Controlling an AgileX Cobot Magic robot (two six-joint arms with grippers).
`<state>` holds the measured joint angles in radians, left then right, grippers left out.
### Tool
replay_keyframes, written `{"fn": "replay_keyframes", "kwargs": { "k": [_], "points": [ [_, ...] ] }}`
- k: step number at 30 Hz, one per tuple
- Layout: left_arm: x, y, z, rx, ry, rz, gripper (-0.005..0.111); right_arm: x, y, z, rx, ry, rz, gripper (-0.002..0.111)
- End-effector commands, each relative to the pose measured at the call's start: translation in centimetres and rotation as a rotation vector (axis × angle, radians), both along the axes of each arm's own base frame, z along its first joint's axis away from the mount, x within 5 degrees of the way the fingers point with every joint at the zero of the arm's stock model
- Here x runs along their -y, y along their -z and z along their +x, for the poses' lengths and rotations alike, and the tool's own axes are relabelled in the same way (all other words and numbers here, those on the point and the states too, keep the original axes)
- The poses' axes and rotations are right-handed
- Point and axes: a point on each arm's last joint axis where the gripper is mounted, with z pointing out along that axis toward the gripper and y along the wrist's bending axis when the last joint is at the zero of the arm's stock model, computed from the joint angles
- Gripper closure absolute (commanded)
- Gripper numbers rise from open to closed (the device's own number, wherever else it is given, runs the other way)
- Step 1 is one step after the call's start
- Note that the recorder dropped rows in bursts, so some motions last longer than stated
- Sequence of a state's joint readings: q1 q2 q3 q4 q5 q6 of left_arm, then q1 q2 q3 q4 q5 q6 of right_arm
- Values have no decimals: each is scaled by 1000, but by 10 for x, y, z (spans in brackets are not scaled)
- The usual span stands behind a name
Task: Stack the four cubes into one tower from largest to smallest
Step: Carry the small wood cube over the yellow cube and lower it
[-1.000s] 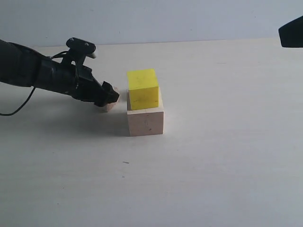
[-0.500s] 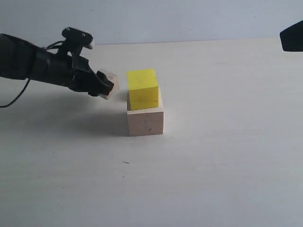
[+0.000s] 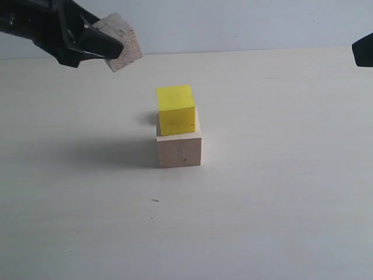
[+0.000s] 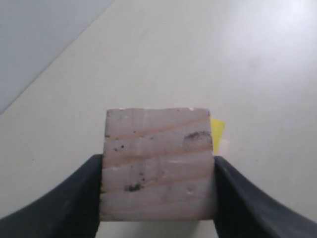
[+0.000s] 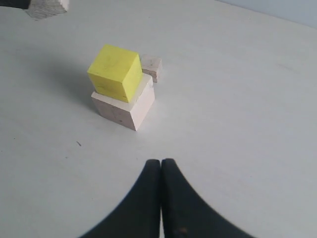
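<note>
The pale largest cube (image 3: 179, 150) rests on the table with the yellow cube (image 3: 176, 109) on top of it, set slightly askew. My left gripper (image 3: 113, 53) hangs high above the table, up and left of this stack, shut on a small wooden cube (image 3: 120, 48). That cube (image 4: 158, 171) fills the space between the jaws in the left wrist view, where a sliver of the yellow cube (image 4: 217, 131) shows beyond it. A second small wooden cube (image 5: 151, 67) sits on the table behind the stack. My right gripper (image 5: 161, 161) is shut and empty, well away from the stack.
The pale tabletop (image 3: 280, 192) is bare around the stack apart from a tiny dark speck (image 3: 154, 200). A dark part of the right arm (image 3: 363, 50) shows at the right edge. A light wall runs behind the table.
The left gripper has lifted the small wooden cube from the table beside the stack and carried it high up and a little to the left. The stack and the right arm stayed put.
</note>
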<state>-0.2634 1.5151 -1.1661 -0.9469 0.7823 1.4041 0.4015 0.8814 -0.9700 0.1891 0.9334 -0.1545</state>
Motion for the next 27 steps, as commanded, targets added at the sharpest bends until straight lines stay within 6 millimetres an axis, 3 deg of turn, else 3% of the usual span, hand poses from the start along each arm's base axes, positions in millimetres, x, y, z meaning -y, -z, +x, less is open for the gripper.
{"fn": "replay_keyframes", "kwargs": {
  "k": [1,8,13,18,27],
  "points": [
    [3,-24,0,-38,76,30,107,2,0,-1,14,-3,-11,108],
    [23,-26,17,-95,190,56,107,0,0,-2,7,-10,2,108],
    [48,-7,26,-102,264,165,107,0,0,-2,7,-19,2,108],
    [60,13,39,-143,279,189,107,0,0,-3,1,-20,-1,108],
    [74,17,49,-142,305,185,107,0,0,-3,1,-20,-1,108]
  ]
}}
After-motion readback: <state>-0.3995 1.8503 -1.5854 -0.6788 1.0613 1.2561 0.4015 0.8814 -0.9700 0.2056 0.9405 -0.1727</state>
